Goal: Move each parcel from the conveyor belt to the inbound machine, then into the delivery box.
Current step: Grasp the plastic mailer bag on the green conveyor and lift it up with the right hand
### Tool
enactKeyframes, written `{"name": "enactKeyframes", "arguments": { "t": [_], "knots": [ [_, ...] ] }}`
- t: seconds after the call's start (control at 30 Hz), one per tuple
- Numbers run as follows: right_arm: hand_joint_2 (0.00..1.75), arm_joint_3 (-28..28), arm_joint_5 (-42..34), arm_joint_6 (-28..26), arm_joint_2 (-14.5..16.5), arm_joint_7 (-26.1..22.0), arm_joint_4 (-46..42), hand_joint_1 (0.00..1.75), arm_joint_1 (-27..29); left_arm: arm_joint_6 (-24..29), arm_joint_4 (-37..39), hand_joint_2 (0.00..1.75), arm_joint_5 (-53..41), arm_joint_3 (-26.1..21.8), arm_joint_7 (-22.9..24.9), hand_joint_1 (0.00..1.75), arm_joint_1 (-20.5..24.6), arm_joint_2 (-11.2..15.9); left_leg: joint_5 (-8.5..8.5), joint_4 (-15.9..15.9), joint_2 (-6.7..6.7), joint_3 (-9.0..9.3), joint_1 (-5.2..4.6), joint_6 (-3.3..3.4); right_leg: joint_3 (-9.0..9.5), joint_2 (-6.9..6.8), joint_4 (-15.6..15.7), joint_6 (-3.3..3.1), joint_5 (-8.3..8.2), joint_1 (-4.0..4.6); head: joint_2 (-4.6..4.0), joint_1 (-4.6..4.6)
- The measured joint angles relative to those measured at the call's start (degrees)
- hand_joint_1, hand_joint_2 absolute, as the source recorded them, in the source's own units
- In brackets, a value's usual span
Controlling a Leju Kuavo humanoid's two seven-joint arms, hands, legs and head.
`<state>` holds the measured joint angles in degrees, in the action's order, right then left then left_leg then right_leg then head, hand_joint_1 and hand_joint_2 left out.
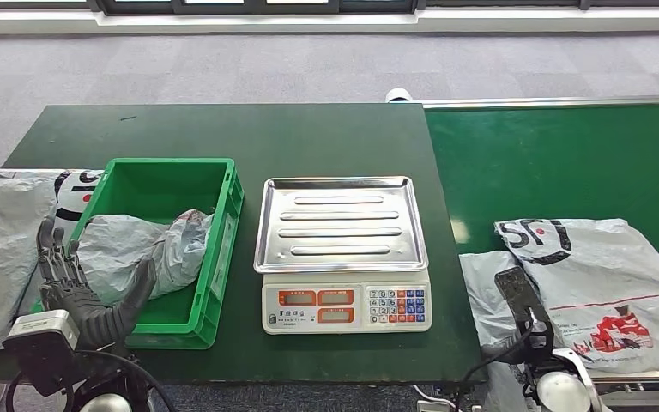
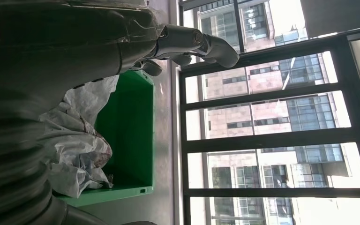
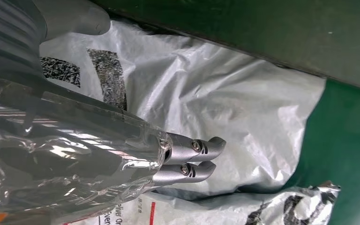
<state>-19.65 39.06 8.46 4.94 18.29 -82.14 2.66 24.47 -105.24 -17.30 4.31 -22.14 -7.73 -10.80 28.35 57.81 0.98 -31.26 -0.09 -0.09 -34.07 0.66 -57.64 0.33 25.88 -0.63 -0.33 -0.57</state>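
Note:
A crumpled grey parcel (image 1: 137, 249) lies inside the green delivery box (image 1: 223, 249); the left wrist view shows that parcel (image 2: 79, 150) against the box wall (image 2: 131, 131). My left hand (image 1: 73, 287) hovers at the box's near left corner, fingers spread, holding nothing. On the green conveyor belt (image 1: 558, 163) lie a large grey parcel (image 1: 601, 275) with a black logo and a plainer one (image 1: 485, 283) beside it. My right hand (image 1: 522, 305) is stretched out over the plainer parcel (image 3: 215, 103), its fingertips (image 3: 206, 150) slightly bent and nothing in its grasp. The scale's silver tray (image 1: 341, 223) is bare.
The inbound scale (image 1: 347, 306) stands mid-table between the box and the belt. More grey parcels (image 1: 0, 249) are piled left of the box. Beyond the table's far edge is grey carpet (image 1: 309, 69).

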Motion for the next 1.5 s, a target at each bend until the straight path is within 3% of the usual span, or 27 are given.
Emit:
{"name": "enactKeyframes", "arguments": {
  "t": [0.23, 0.6, 0.8, 0.83, 0.97, 1.5],
  "knots": [
    [1.75, -0.13, 1.01, 1.78, 0.0, 0.98, 0.0, 0.0, 0.44, -0.01, 0.0, 1.75, -0.13, 0.0, 0.08, 0.0, 0.0, 0.0, 0.0, 0.0, -0.02, 0.0, 0.0, 0.0, 0.0, 0.01, 0.0, 0.0, 0.0, 0.0, 0.0, 0.0],
    [1.75, -0.5, 3.15, 15.09, -1.3, 0.29, 0.81, 0.0, 2.59, -0.81, 0.9, 1.75, -0.21, 0.0, 0.32, 0.0, 0.98, 0.04, 0.0, 0.0, -0.01, 0.01, 0.01, 0.0, 0.0, 0.0, 0.0, 0.0, 0.0, 0.01, 0.0, 0.0],
    [1.75, -0.48, 5.45, 16.83, -1.94, 0.3, 2.25, 0.0, 3.02, -0.84, 1.93, 1.75, -0.21, 0.0, 0.48, 0.0, 1.85, 0.14, 0.0, 0.0, -0.01, 0.03, 0.01, 0.0, 0.03, 0.02, 0.0, 0.0, 0.0, 0.01, 0.0, 0.0],
    [1.75, -0.48, 5.54, 16.85, -1.97, 0.32, 2.35, 0.05, 3.01, -0.81, 2.04, 1.75, -0.21, 0.0, 0.48, 0.0, 1.85, 0.17, 0.0, 0.0, -0.01, 0.03, 0.01, 0.0, 0.04, 0.02, 0.0, 0.0, 0.0, 0.01, 0.0, 0.0],
    [1.75, -0.48, 5.85, 16.93, -2.05, 0.4, 2.65, 1.75, 2.99, -0.65, 2.32, 1.75, -0.21, 0.0, 0.48, 0.0, 1.85, 0.33, 0.0, 0.0, 0.0, 0.04, 0.0, 0.0, 0.07, 0.02, 0.0, 0.0, 0.0, 0.0, 0.0, 0.0],
    [1.75, -0.48, 6.75, 17.34, -2.1, 0.89, 2.93, 1.75, 1.18, -0.49, 2.39, 1.75, -0.19, 0.0, 0.64, 0.0, 1.85, 0.43, 0.01, 0.0, 0.02, 0.22, 0.01, 0.01, 0.26, 0.01, 0.03, 0.01, 0.02, 0.02, 0.0, 0.0]
  ]
}}
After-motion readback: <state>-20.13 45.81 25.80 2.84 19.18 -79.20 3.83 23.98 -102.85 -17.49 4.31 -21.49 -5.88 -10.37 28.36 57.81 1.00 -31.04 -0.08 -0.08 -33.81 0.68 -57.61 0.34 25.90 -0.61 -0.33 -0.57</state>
